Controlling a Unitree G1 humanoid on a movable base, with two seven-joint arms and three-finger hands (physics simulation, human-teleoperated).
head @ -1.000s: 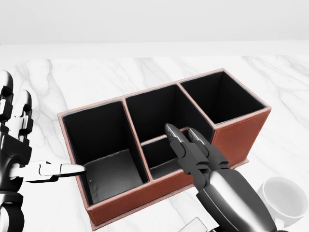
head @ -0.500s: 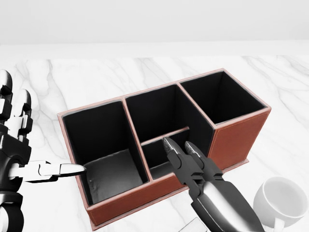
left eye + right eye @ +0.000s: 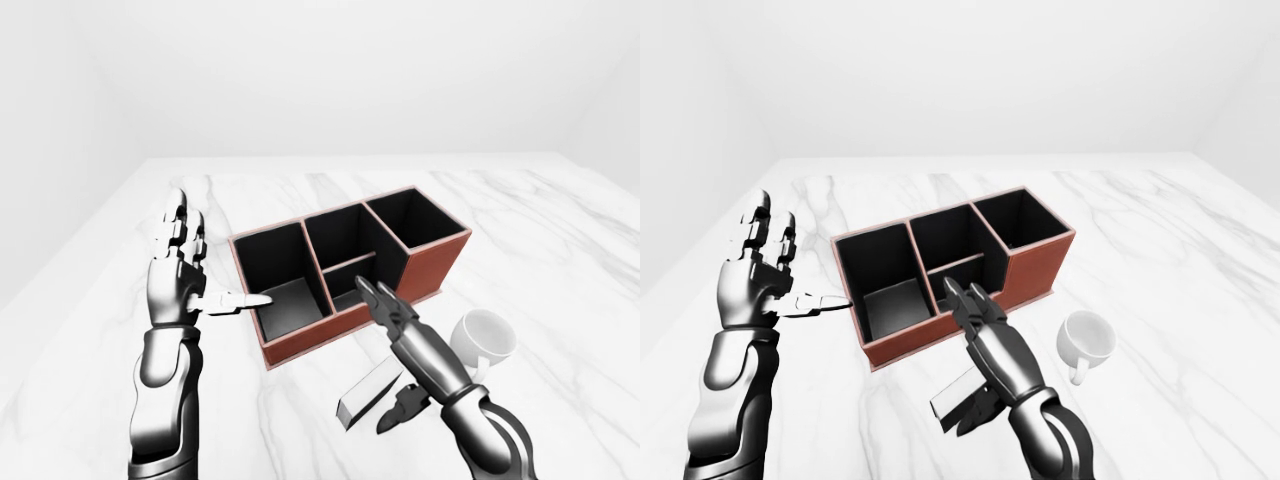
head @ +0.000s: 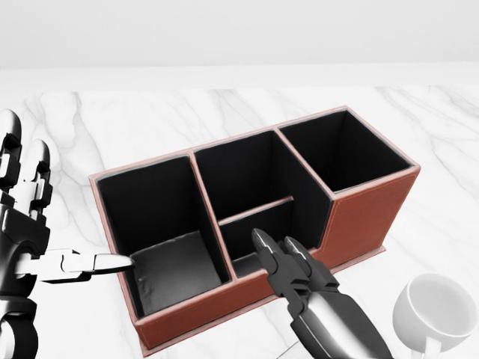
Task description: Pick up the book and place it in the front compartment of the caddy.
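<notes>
The brown caddy [image 3: 425, 268] with black compartments stands mid-table. Its small low compartment [image 4: 254, 232] lies at the middle of the wall nearest the bottom of the head view. The book [image 3: 368, 392], a pale grey slab, lies on the marble below the caddy, apart from it. My right hand [image 3: 384, 345] hovers open over the book, fingers [image 4: 278, 262] stretched toward the caddy's near wall and thumb beside the book's right end. My left hand [image 3: 205, 268] is open at the caddy's left, its thumb tip in the air above the left rim.
A white mug [image 3: 482, 335] stands on the marble table [image 3: 520, 220] to the right of my right hand, below the caddy's right end. White walls rise behind the table's far edge.
My right hand has drawn back toward the bottom of the head view, from over the small low compartment to the caddy's near wall. The left hand and caddy have not moved.
</notes>
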